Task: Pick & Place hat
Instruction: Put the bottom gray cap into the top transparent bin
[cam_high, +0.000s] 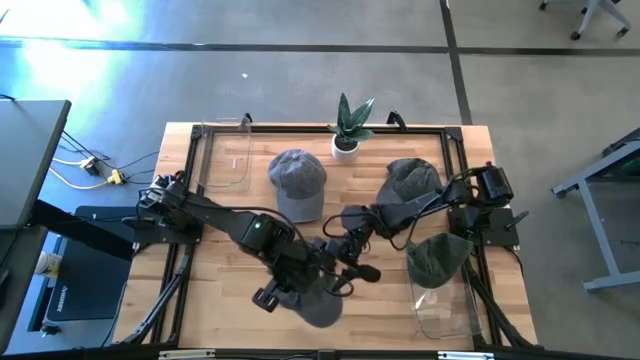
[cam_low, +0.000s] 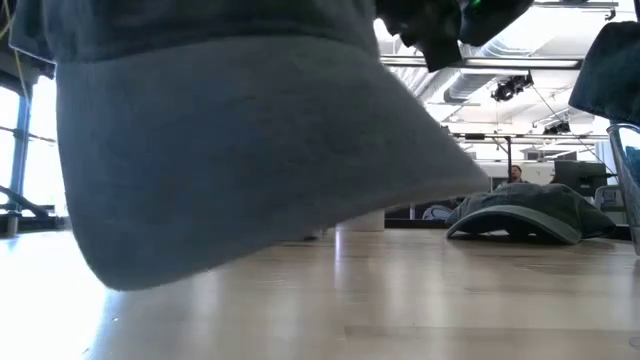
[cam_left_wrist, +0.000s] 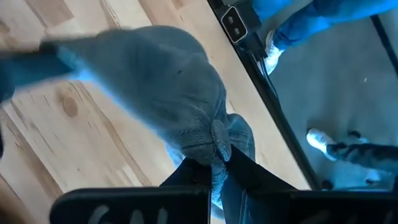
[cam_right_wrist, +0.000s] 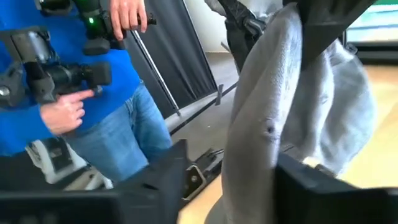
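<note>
Left gripper (cam_high: 318, 283): clamped on the grey hat (cam_high: 312, 300) near the table's (cam_high: 220, 275) front edge.
Right gripper (cam_high: 345, 250): just beside the hat; fingers partly open; whether they are closing cannot be told.

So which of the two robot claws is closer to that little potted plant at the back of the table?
The right gripper: it is at mid-table, in front of the potted plant. The left gripper is farther toward the front edge, holding a grey hat.

left pincer (cam_high: 318, 288): clamped, near front edge | right pincer (cam_high: 345, 262): partly open, whether closing cannot be told, just beside it
</note>
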